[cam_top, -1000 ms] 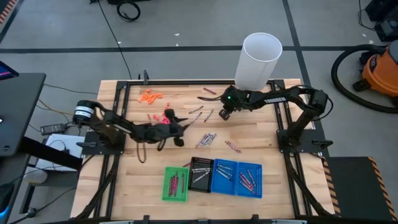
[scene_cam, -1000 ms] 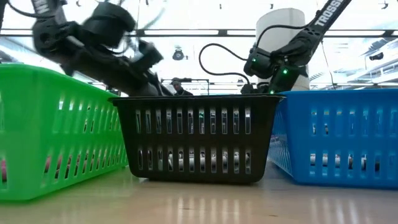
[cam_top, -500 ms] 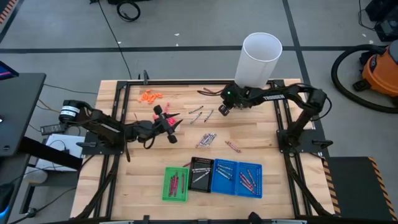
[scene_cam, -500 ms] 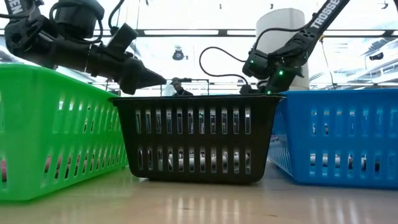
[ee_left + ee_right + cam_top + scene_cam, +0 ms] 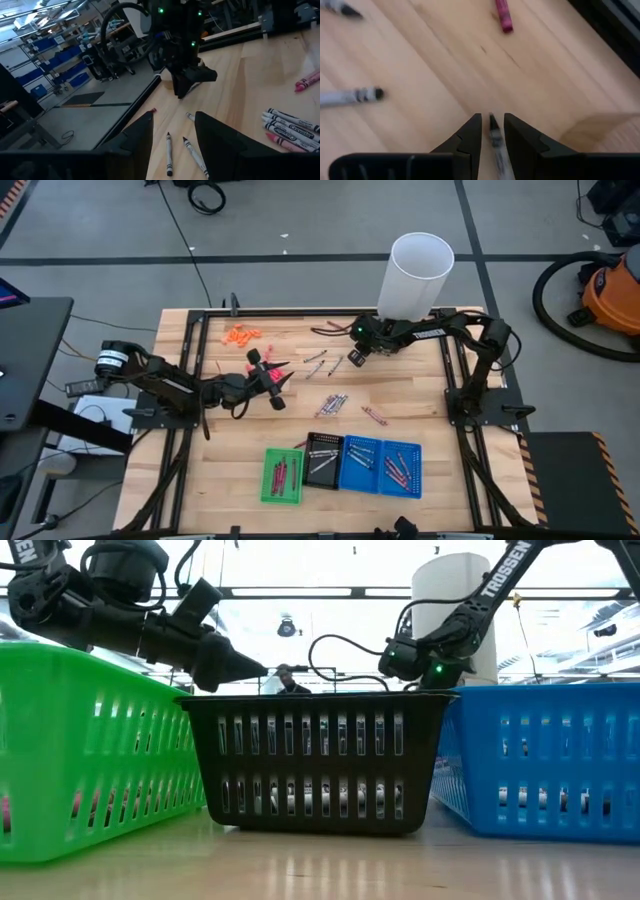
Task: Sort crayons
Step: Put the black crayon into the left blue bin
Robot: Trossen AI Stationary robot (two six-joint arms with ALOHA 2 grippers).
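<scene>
Crayons are the business on this table, and one grey crayon (image 5: 495,140) sits right between the right gripper's (image 5: 491,131) two dark fingers, which stand slightly apart around it, low over the wood at the far side of the table near the tall white cylinder (image 5: 415,275). Whether the fingers actually press on that stick, the wrist view does not settle. Just ahead of that gripper lies a maroon crayon (image 5: 503,16), and off to one side a second grey one (image 5: 350,95). From above, the right gripper (image 5: 352,358) shows just beside a pair of loose grey crayons (image 5: 322,360). Over to the left gripper (image 5: 277,385): raised over the left half of the table, jaws clearly apart and nothing between them, pointing across the table toward the other arm. A bunch of grey crayons (image 5: 333,404) lies in the middle of the table, a single maroon one (image 5: 374,416) near it. Along the near edge stand four trays side by side: the green tray (image 5: 282,476) with reddish sticks in it, the black tray (image 5: 322,459), and two blue trays (image 5: 381,467) with more sticks inside. A cluster of orange bits (image 5: 241,334) sits near the far left corner.
</scene>
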